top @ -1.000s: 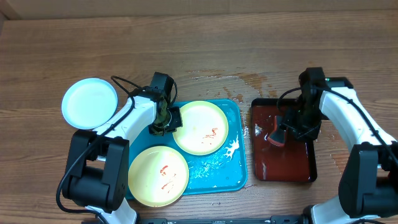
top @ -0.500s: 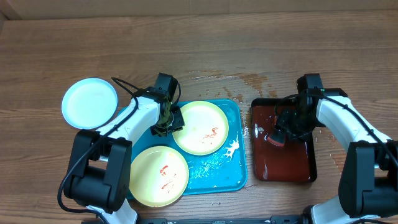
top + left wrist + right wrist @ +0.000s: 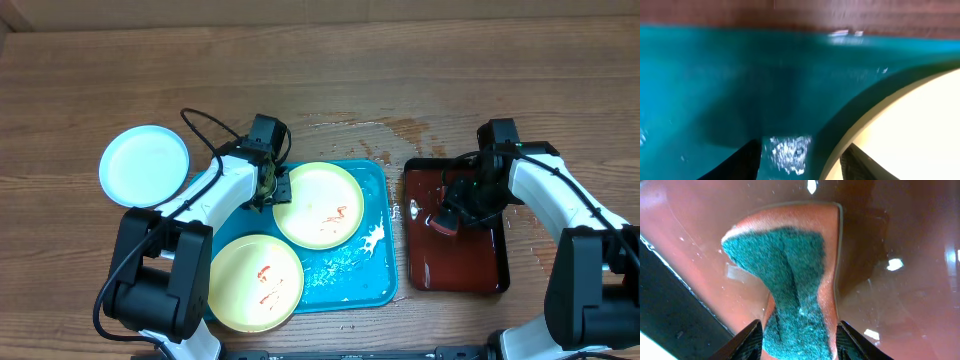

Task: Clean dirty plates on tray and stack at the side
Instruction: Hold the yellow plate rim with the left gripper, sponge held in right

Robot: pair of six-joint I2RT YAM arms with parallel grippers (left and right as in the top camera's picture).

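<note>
On the large turquoise plastic tray [image 3: 345, 272] lie two pale yellow-green round plates [image 3: 320, 205], a mint-white plate [image 3: 145, 166] left of it; left gripper [image 3: 272, 190] spread astride one rim, right gripper [image 3: 797, 340], right of the tray, pinching a green sponge [image 3: 790, 275].

2 plates [image 3: 320, 205] in tray [image 3: 381, 272], front one [image 3: 255, 283] prob. overhanging rim; 3rd [image 3: 145, 166] left.

Your left wrist view is blurred; the plate [image 3: 920, 130] runs off its right and bottom edges. Right wrist view cuts the sponge [image 3: 790, 280] off at the bottom edge.
</note>
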